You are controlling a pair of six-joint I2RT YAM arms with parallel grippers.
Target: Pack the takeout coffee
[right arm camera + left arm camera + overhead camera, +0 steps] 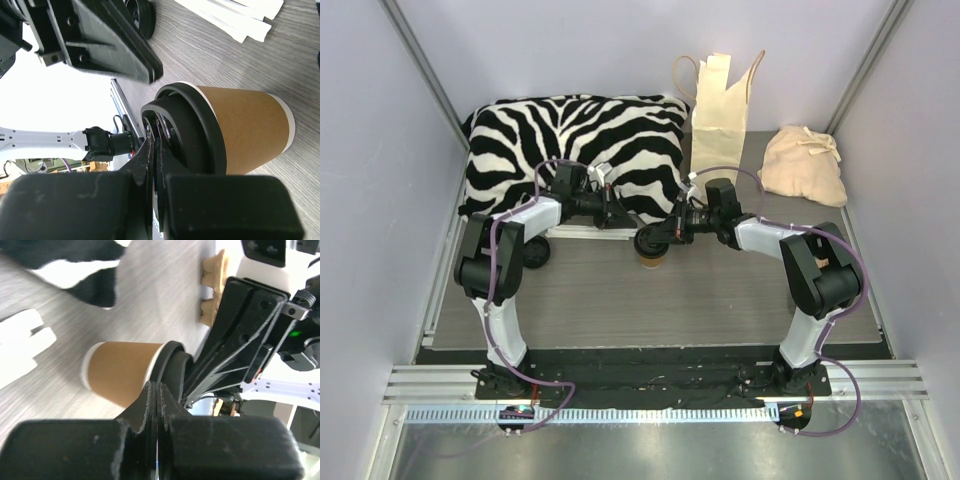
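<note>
Cup (652, 263), capped with a black lid (192, 135), is stood on the table (620, 300) just before the zebra cushion (580, 140), the right claw (154, 145) closed against the lid, the left claw (157, 390) closed, empty, just beside.

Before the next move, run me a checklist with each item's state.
1. Takeout coffee upright on the table: ok.
2. Black lid sitting on the cup: ok; fully snapped down: cannot tell.
3. Right pincer shut, tips at the lid: ok.
4. Left pincer shut, nothing between its fingers: ok.
5. Paper bag standing at the back: ok; mouth open enough: cannot tell.
</note>
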